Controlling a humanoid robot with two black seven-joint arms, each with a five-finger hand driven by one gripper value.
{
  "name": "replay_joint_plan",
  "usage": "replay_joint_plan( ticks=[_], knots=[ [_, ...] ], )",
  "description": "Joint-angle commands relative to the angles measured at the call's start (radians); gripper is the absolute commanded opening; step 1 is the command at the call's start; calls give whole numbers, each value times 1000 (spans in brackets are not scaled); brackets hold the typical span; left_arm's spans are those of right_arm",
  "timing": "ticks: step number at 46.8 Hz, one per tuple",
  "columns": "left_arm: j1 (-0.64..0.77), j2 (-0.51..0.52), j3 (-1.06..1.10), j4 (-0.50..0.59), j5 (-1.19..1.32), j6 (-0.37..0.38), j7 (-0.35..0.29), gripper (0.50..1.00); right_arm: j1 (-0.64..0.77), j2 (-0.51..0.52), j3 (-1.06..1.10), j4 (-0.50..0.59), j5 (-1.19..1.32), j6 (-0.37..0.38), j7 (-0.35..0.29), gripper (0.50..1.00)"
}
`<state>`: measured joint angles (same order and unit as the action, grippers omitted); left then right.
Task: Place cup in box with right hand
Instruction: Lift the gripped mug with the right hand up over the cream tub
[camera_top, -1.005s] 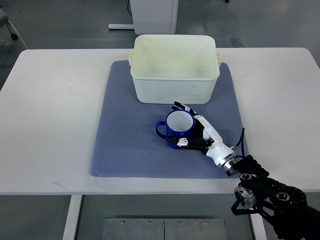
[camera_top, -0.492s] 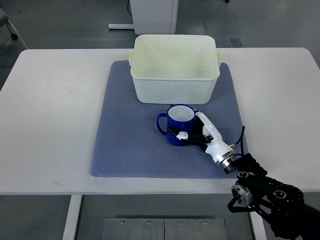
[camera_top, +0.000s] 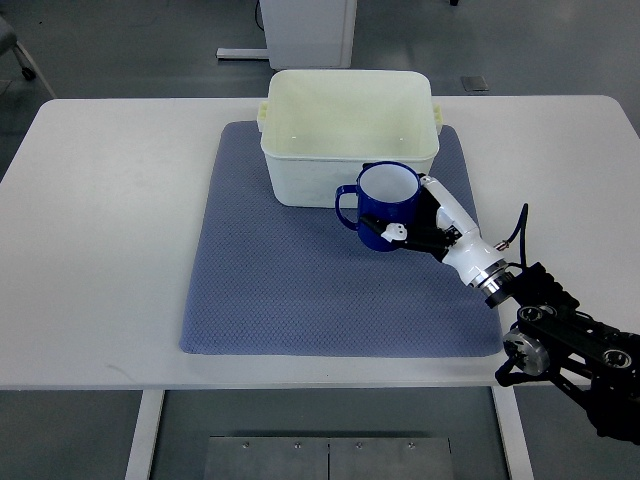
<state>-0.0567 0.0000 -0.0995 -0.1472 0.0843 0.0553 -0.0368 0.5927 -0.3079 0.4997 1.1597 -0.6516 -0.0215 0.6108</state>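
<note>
A blue cup with a white inside and its handle pointing left hangs in the air, just in front of the near wall of the cream box. My right hand is shut on the cup, thumb across its front and fingers behind its right side. The arm runs down to the lower right corner. The box stands open and empty at the back of the grey-blue mat. The left hand is out of view.
The mat lies on a white table. Behind the table's far edge a white cabinet base stands on the floor.
The right hand has lifted the cup off the mat and carried it up and to the right, toward the box's near wall.
</note>
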Motion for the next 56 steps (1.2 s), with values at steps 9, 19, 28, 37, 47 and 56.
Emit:
replay_joint_plan(
  ticks=[9,19,28,37,47,56],
  knots=[
    [0,0,0,0,0,0,0,1000,96,-57,49,23,4,2,-29,500],
    [0,0,0,0,0,0,0,1000,171,-57,57,20,4,-2,-89,500],
    [0,0,0,0,0,0,0,1000,231,-48,53,8,4,-24,-161,500],
    [0,0,0,0,0,0,0,1000,280,-5,48,-51,3,-63,-226,500],
    [0,0,0,0,0,0,0,1000,328,76,42,-124,0,-78,-263,500],
    [0,0,3,0,0,0,0,1000,360,160,25,-216,1,-109,-269,500]
  ],
)
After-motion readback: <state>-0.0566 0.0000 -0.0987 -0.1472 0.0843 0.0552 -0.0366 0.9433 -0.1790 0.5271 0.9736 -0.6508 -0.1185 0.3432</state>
